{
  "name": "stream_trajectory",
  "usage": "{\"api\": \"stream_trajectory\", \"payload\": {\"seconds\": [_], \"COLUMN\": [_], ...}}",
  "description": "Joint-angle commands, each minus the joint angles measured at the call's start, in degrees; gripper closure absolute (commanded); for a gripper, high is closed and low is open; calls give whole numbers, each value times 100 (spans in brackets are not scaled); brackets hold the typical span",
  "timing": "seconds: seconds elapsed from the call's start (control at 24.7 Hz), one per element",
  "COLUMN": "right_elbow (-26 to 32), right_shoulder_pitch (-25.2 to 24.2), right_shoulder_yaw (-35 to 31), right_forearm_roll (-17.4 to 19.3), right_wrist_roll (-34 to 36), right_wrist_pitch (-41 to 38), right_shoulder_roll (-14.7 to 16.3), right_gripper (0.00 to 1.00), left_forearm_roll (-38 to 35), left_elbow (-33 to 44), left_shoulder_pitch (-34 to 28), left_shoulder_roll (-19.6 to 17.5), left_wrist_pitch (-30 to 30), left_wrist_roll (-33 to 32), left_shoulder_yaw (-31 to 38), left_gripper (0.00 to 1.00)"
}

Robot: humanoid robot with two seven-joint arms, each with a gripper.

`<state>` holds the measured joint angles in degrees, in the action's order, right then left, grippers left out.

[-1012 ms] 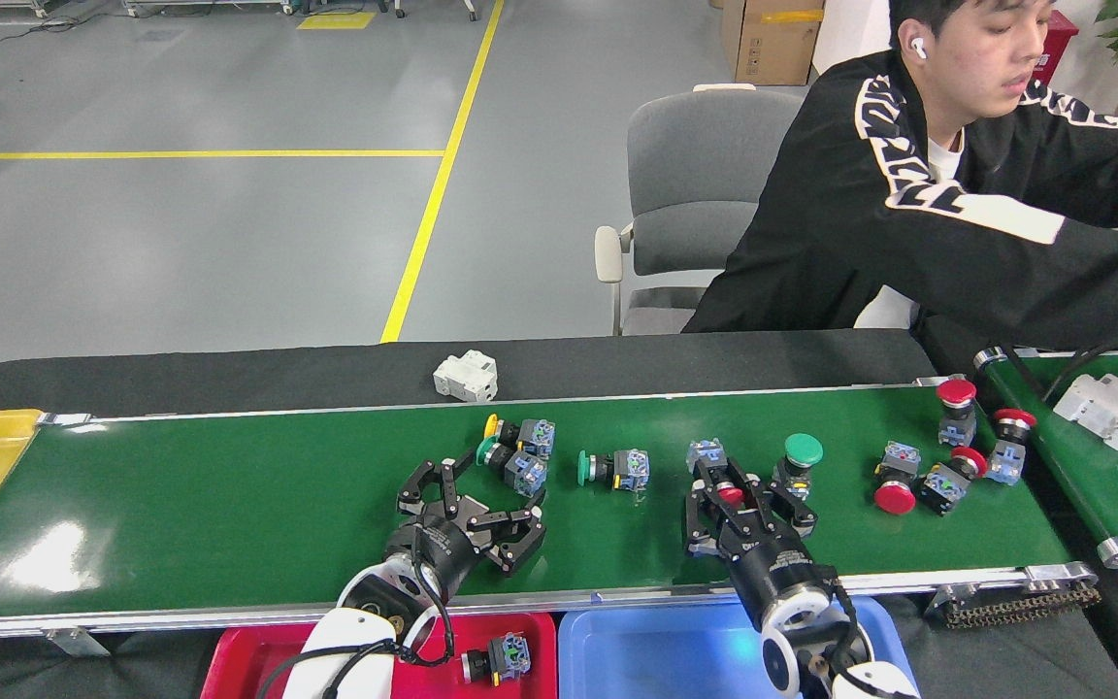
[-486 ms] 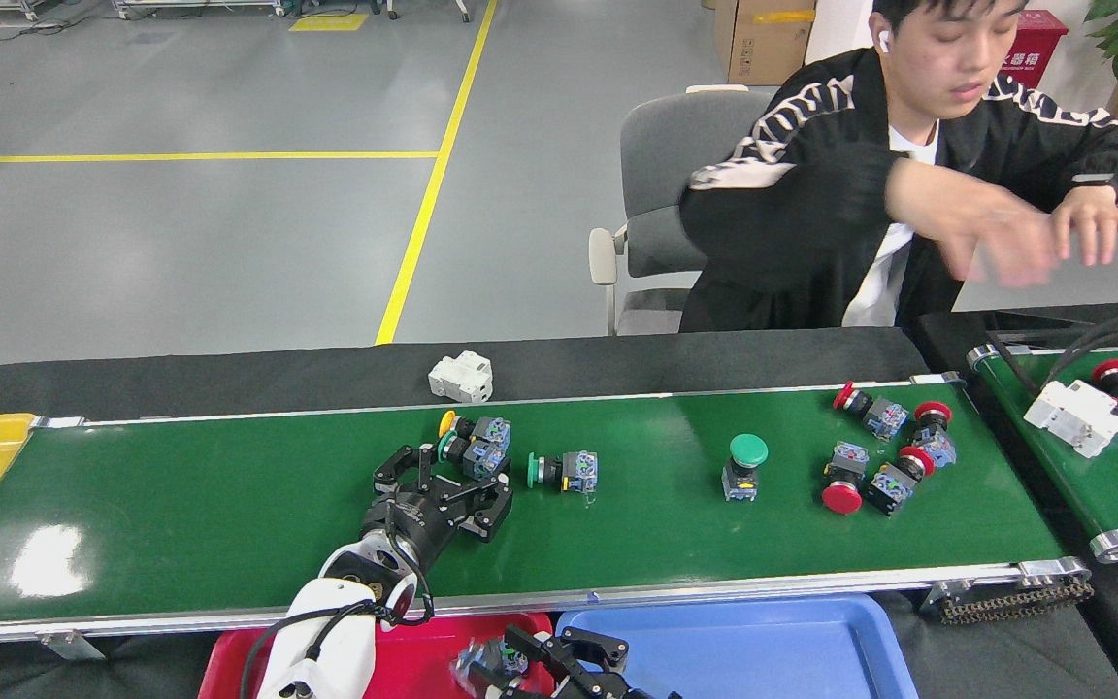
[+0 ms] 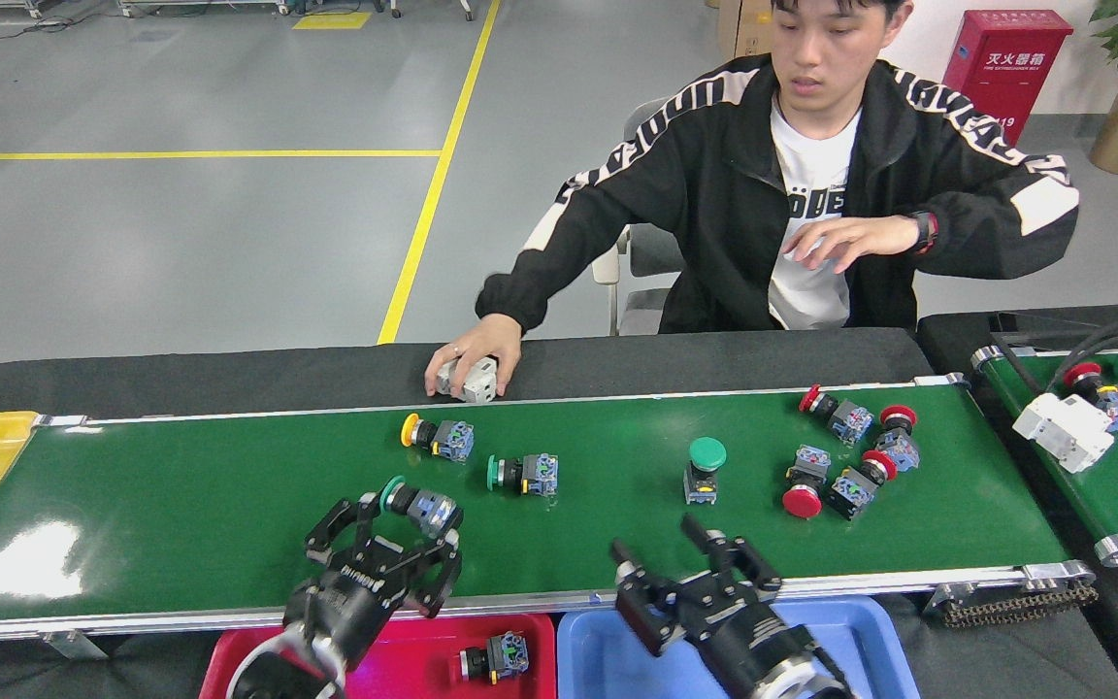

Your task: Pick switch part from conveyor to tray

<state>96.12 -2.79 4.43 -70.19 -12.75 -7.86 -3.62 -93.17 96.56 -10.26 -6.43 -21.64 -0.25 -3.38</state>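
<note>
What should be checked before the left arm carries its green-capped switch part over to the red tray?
1. Left gripper shut on the green-capped switch part with blue-grey base: ok.
2. Part lifted clear of the glossy dark-green conveyor belt: cannot tell.
3. Red plastic tray has free room beside the black switch part in it: ok.
4. Right gripper open, apart from the left one: ok.
5. Person's hand off the belt, on the white block: ok.
</note>
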Motion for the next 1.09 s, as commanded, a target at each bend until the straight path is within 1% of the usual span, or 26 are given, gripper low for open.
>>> {"api": "stream_trajectory", "payload": {"seconds": [0.0, 0.04, 0.08, 0.12, 0.16, 0.24, 0.32, 0.36, 0.45, 0.49, 0.57, 0.65, 0.73, 0.81, 0.89, 0.93, 1.05], "right_elbow": [100, 126, 144, 161, 188, 197, 214, 205, 153, 91, -243, -647, -1069, -1570, -2010, -2203, -2467], "right_shoulder_pitch": [-213, -450, -652, -846, -986, -1030, -1004, -916, -714, -609, -301, 94, 481, 921, 1255, 1351, 1580], "right_shoulder_yaw": [-223, -258, -258, -258, -258, -258, -250, -223, -118, 84, 541, 989, 1315, 1482, 1535, 1535, 1535], "right_forearm_roll": [-30, -100, -197, -302, -372, -425, -460, -495, -715, -865, -997, -1040, -1041, -997, -988, -979, -961], "right_wrist_roll": [537, 1012, 1478, 1829, 1917, 1917, 1899, 1847, 1609, 1460, 1267, 1249, 1240, 1240, 1214, 1144, 1029], "right_wrist_pitch": [206, 206, 224, 277, 329, 435, 707, 979, 1358, 1516, 1903, 2403, 2825, 3177, 3265, 3265, 3115], "right_shoulder_roll": [72, 125, 177, 195, 204, 151, 142, 168, 151, 133, 72, -34, -86, -209, -350, -403, -350], "right_gripper": [8, 11, 11, 11, 11, 11, 11, 11, 11, 11, 11, 11, 10, 9, 10, 11, 39], "left_forearm_roll": [27, 19, -8, -17, -17, 1, 71, 159, 247, 300, 546, 678, 678, 678, 651, 616, 98], "left_elbow": [539, 548, 539, 539, 539, 530, 539, 539, 539, 539, 539, 539, 539, 539, 539, 539, 469], "left_shoulder_pitch": [-477, -679, -767, -819, -863, -854, -837, -846, -819, -775, -758, -775, -793, -775, -705, -635, -239], "left_shoulder_roll": [-148, -192, -262, -394, -490, -473, -323, -87, 327, 529, 837, 881, 881, 898, 898, 889, 898], "left_wrist_pitch": [-271, -289, -306, -315, -315, -271, -166, -60, -16, -7, -7, 10, 19, 28, 37, 54, 318], "left_wrist_roll": [254, 438, 579, 649, 667, 667, 623, 579, 526, 377, -115, -282, -282, -282, -309, -326, -326], "left_shoulder_yaw": [136, 127, 92, 92, 127, 153, 311, 662, 1278, 1560, 2166, 2412, 2430, 2403, 2324, 2227, 1770], "left_gripper": [44, 24, 0, 0, 0, 0, 0, 0, 0, 0, 0, 0, 0, 0, 0, 0, 0]}}
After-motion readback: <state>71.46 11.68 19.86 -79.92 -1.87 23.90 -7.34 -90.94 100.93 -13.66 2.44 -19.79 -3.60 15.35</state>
